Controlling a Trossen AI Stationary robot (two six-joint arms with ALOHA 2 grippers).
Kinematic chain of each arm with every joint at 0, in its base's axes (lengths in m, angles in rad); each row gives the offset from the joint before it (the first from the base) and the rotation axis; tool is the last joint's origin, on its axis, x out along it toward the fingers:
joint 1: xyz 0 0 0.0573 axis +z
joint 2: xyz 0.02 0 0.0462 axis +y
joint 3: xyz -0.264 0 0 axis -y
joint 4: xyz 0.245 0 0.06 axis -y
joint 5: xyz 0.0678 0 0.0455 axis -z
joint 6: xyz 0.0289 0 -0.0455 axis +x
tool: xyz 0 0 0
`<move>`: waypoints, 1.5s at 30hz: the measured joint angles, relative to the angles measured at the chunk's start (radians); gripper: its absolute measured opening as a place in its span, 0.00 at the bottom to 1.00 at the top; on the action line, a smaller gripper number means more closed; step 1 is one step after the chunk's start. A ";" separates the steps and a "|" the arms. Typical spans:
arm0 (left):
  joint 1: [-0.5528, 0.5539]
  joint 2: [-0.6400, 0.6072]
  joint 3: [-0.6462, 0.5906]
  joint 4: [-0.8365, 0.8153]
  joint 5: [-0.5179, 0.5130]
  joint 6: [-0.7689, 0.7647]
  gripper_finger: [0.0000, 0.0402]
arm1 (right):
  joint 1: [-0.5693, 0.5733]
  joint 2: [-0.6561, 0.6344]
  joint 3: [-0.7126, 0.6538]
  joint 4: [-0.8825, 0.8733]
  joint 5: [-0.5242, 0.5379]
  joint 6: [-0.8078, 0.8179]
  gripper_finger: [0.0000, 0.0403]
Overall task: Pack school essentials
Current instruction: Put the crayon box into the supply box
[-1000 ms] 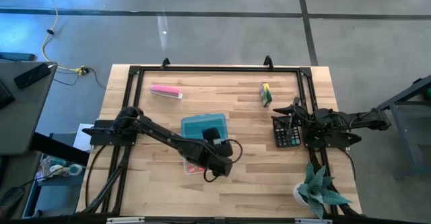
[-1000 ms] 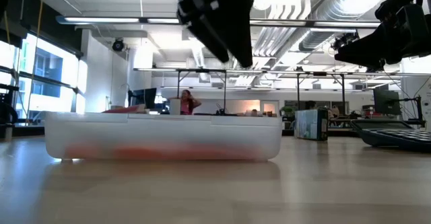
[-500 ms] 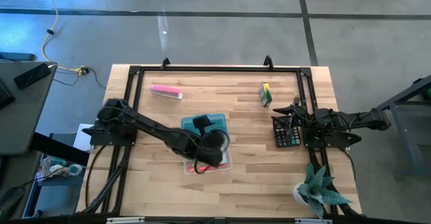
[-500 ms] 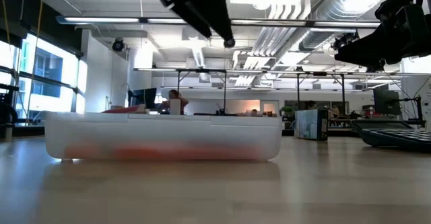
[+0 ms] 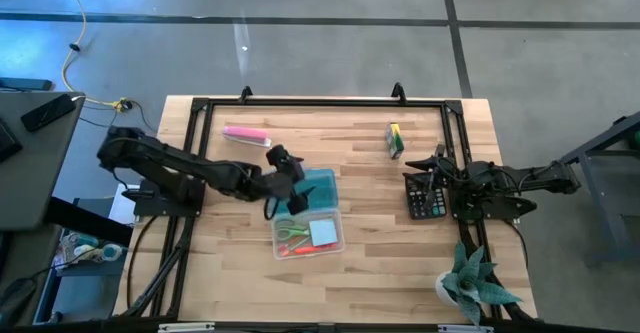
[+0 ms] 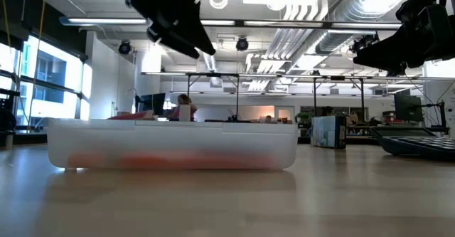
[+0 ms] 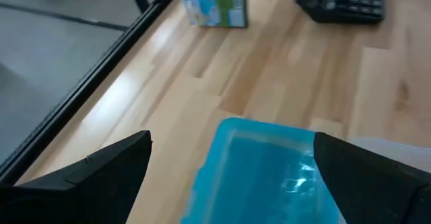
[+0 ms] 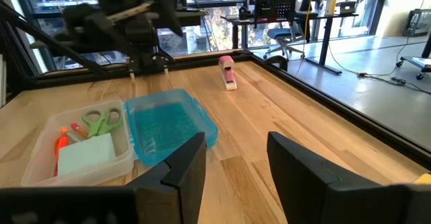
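Note:
A clear container [image 5: 336,241] sits at mid-table. In it lie green-handled scissors [image 5: 292,231], a light-blue note pad [image 5: 322,233] and an orange-red pen [image 5: 293,250]. Its blue lid [image 5: 320,188] lies flat against its far side. My left gripper [image 5: 296,181] hovers open and empty over the lid's left edge; in the left wrist view the lid [image 7: 266,173] shows between the spread fingers. A green-yellow block [image 5: 395,140] lies far right on the table. My right gripper [image 8: 236,170] waits open at the right edge, above the table.
A pink and white oblong item [image 5: 246,135] lies at the far left. A black calculator [image 5: 426,197] lies below my right gripper, and a spiky potted plant [image 5: 474,283] stands at the near right corner. A black frame [image 5: 320,103] rims the table.
My left gripper has swung from over the container's near right part toward the table's far and left edges, rising a little, and now stands over the lid. The container's contents, covered by the arm before, now show.

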 joint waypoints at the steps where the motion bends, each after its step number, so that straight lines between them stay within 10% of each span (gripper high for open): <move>1: 0.016 -0.014 -0.012 0.002 0.012 0.005 1.00 | 0.000 0.000 0.000 0.000 0.000 0.000 0.37; 20: 0.166 -0.046 -0.044 0.167 0.184 0.209 1.00 | 0.000 0.000 0.000 0.000 0.000 0.000 0.37; 45: 0.239 -0.058 -0.260 0.353 0.277 0.084 1.00 | 0.000 0.000 0.000 0.001 0.002 0.000 0.37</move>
